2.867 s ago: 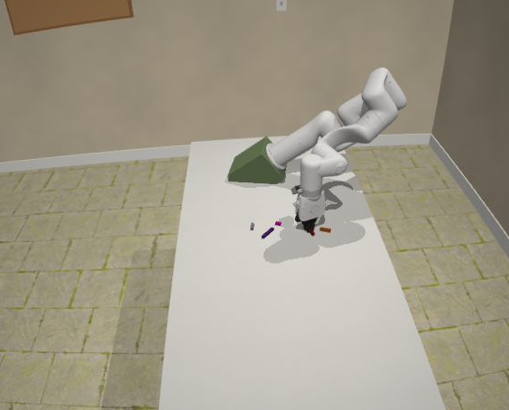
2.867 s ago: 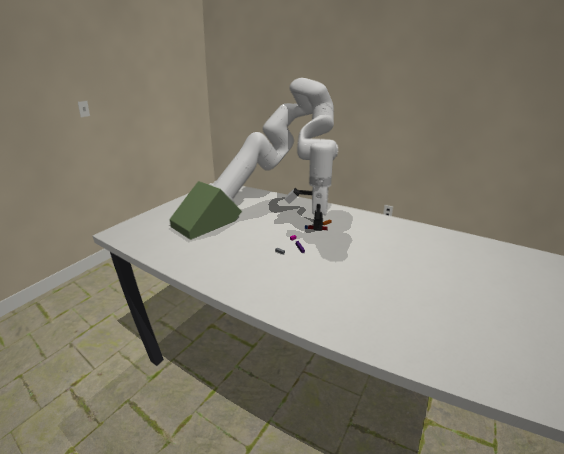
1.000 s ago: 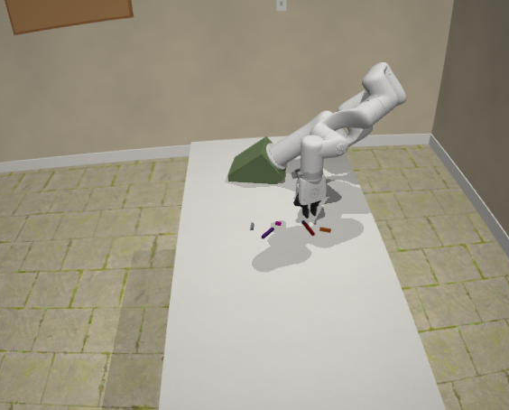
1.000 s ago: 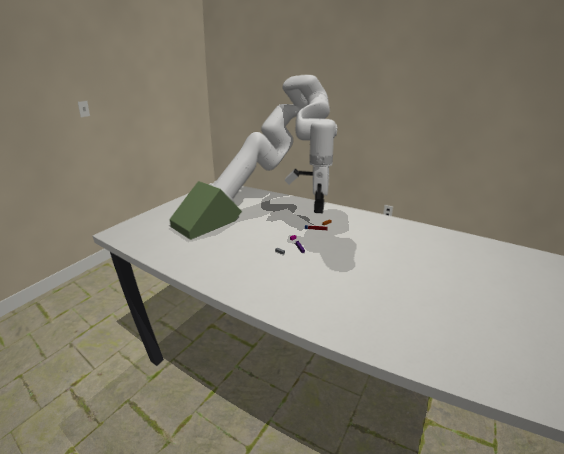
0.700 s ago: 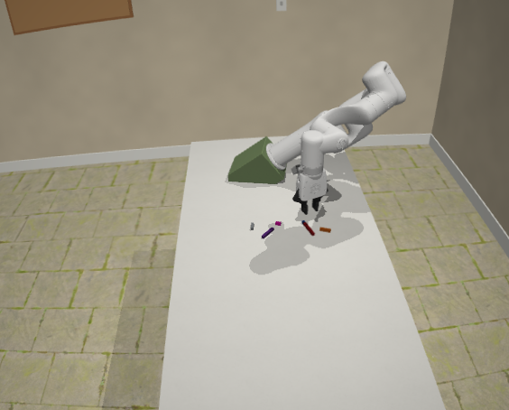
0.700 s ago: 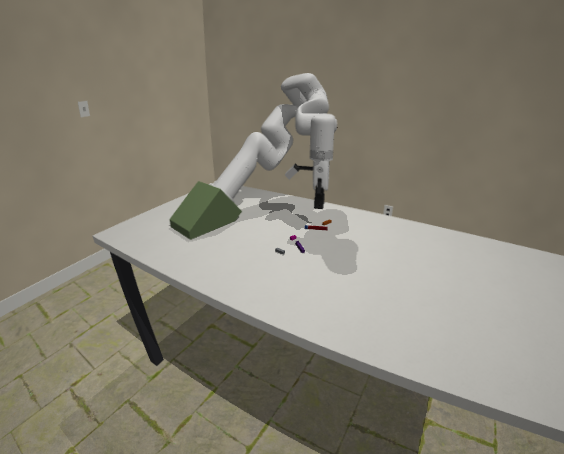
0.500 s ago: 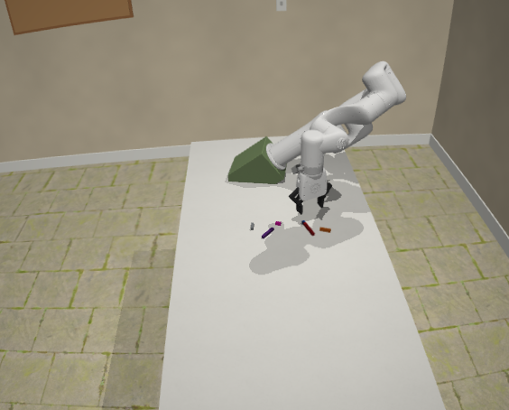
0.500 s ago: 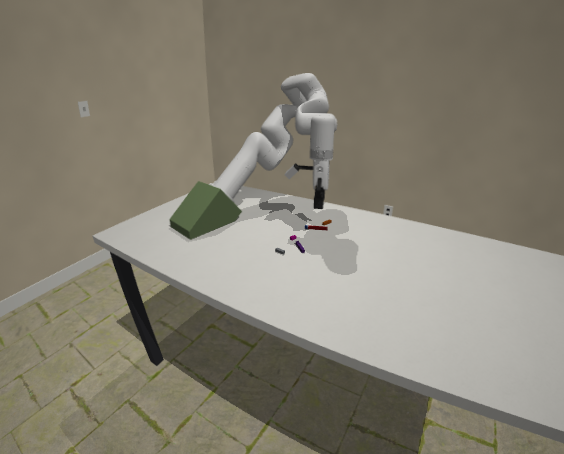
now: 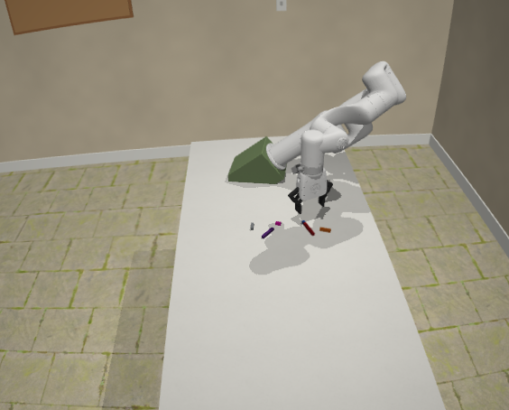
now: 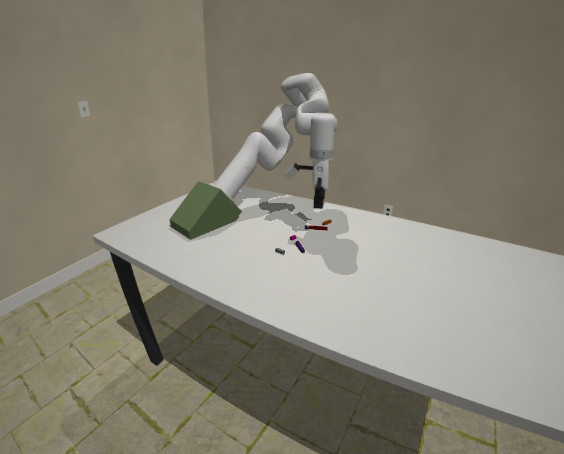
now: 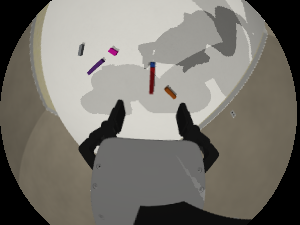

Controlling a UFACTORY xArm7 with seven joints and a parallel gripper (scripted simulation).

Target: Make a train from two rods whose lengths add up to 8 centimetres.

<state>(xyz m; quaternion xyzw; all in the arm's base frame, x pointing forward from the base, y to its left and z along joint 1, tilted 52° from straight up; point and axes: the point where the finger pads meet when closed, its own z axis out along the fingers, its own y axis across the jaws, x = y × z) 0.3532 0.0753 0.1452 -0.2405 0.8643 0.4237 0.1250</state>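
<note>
A red rod (image 9: 309, 228) (image 10: 317, 228) (image 11: 152, 81) lies flat on the table. A short blue rod (image 9: 303, 222) (image 10: 306, 227) (image 11: 152, 64) lies at its end, in line with it, with no gap that I can see. My gripper (image 9: 310, 209) (image 10: 318, 206) (image 11: 151, 107) is wide open and empty, above the table behind the blue end. An orange rod (image 9: 325, 229) (image 10: 327, 222) (image 11: 170, 92) lies beside the red rod, apart from it.
On the red rod's other side lie a magenta rod (image 9: 278, 223) (image 10: 293, 238) (image 11: 113, 51), a purple rod (image 9: 267, 233) (image 10: 300, 246) (image 11: 96, 66) and a grey rod (image 9: 252, 226) (image 10: 280, 251) (image 11: 81, 49). The green base block (image 9: 255, 167) (image 10: 205, 212) stands behind them.
</note>
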